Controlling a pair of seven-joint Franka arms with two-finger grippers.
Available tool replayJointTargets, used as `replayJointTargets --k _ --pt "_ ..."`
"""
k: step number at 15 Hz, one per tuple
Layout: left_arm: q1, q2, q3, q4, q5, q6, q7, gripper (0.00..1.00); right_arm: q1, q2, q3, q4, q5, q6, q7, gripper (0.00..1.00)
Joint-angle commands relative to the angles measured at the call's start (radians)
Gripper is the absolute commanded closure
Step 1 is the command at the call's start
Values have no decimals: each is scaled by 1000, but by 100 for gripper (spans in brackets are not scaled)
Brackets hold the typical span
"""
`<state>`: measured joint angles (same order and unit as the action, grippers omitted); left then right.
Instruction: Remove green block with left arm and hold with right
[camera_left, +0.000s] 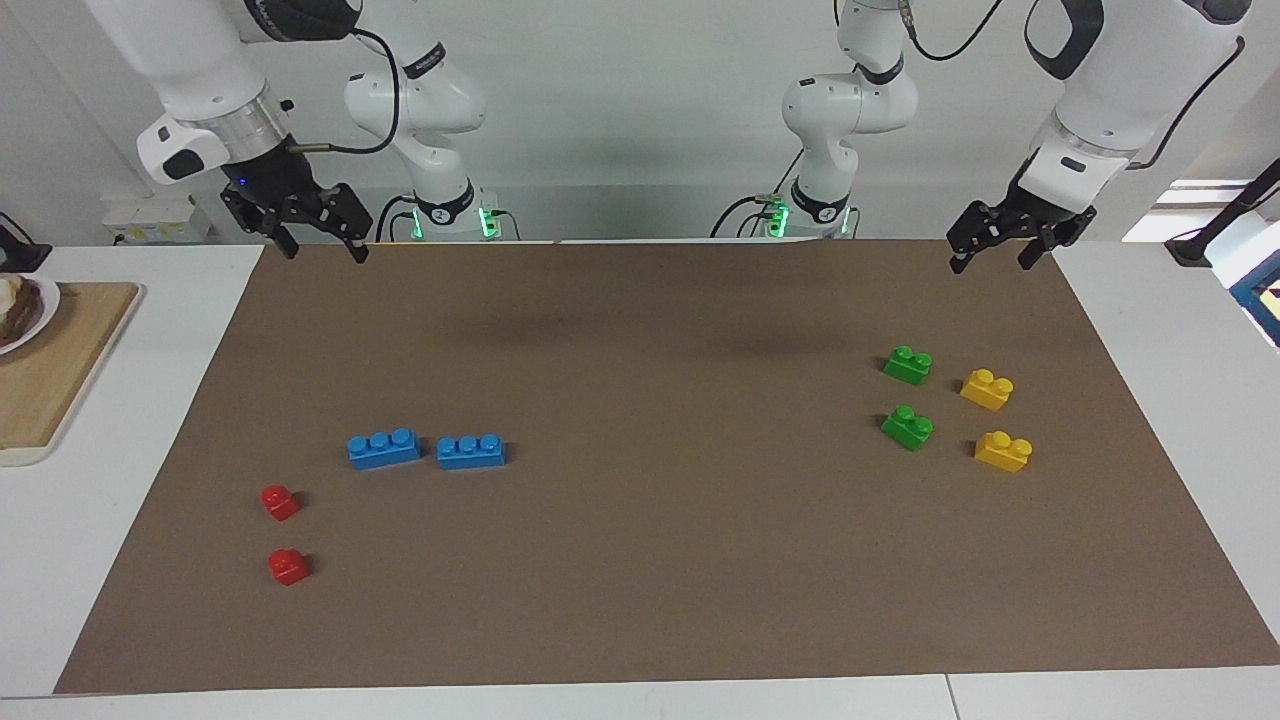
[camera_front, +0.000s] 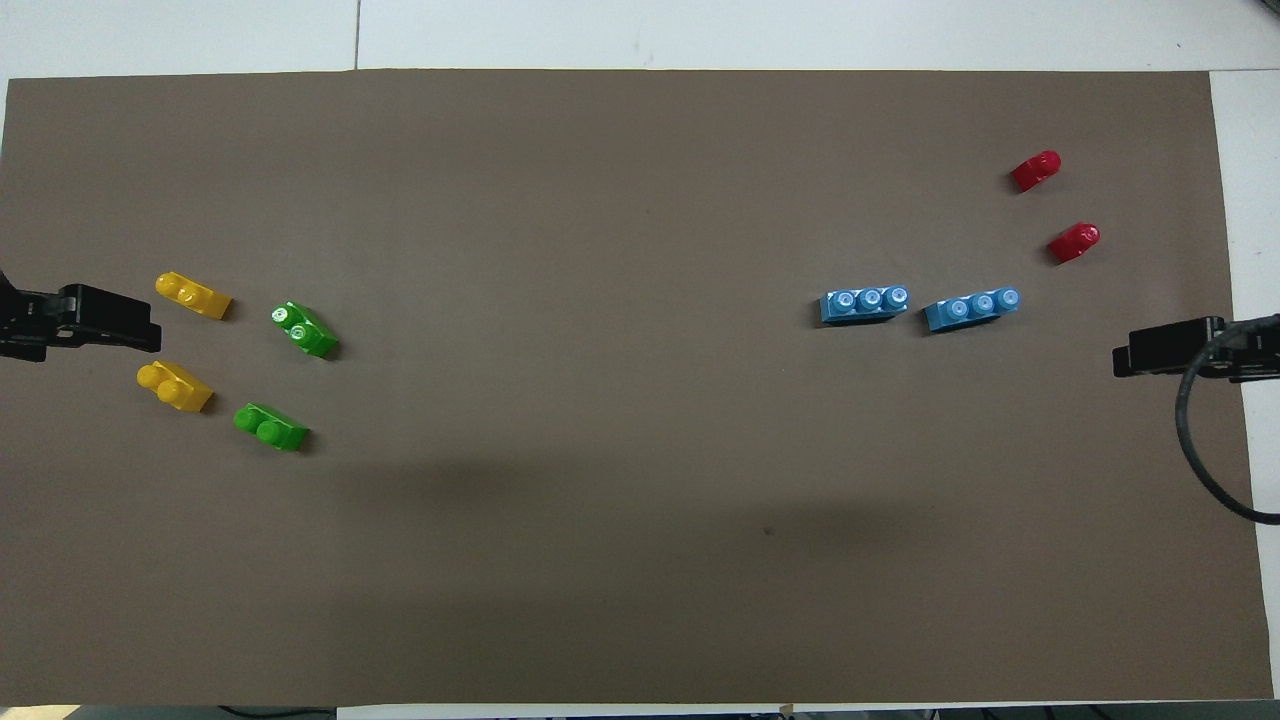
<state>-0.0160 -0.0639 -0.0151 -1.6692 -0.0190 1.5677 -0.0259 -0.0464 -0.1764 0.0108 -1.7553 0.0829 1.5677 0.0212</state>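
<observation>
Two green blocks lie on the brown mat toward the left arm's end. One green block (camera_left: 908, 364) (camera_front: 271, 427) is nearer to the robots, and the other green block (camera_left: 907, 427) (camera_front: 304, 329) is farther. My left gripper (camera_left: 992, 262) (camera_front: 130, 320) hangs open and empty in the air over the mat at the left arm's end, apart from both blocks. My right gripper (camera_left: 325, 252) (camera_front: 1135, 358) hangs open and empty over the mat's edge at the right arm's end. My left arm waits, and my right arm moves.
Two yellow bricks (camera_left: 987, 388) (camera_left: 1003, 450) lie beside the green ones, toward the left arm's end. Two blue three-stud bricks (camera_left: 384, 448) (camera_left: 471, 450) and two small red bricks (camera_left: 280, 501) (camera_left: 289, 566) lie toward the right arm's end. A wooden board (camera_left: 50, 370) lies off the mat there.
</observation>
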Motion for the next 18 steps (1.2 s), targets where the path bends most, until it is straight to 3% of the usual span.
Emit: replayJointTargets --k 1,4,18 --pt "-2 3 4 14 -10 -23 11 0 -16 -2 -2 -7 -26 18 -49 0" --pt "-9 -2 3 12 -10 -14 11 0 -6 3 1 -19 -84 34 -55 0" --pt "-7 -8 -5 8 -10 -15 14 0 -3 -8 1 -52 -97 46 -53 0"
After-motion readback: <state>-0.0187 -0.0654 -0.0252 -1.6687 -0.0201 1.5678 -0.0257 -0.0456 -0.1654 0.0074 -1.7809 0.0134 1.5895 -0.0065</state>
